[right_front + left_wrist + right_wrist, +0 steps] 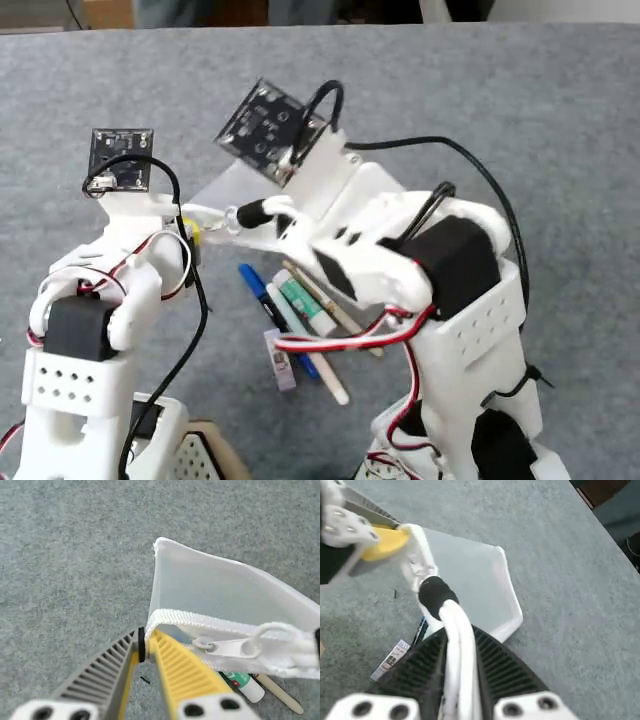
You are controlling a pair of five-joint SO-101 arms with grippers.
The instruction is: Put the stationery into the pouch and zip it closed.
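Ribbed R end effector [458,639] grips white zipper-pull cord [437,596]; L end effector [143,649] pinches corner of prob. mesh pouch [215,592].

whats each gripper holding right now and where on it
The left gripper pinches the pouch at the corner of its zipper edge. The right gripper grips the zipper pull's white cord, black sleeve toward the pouch.
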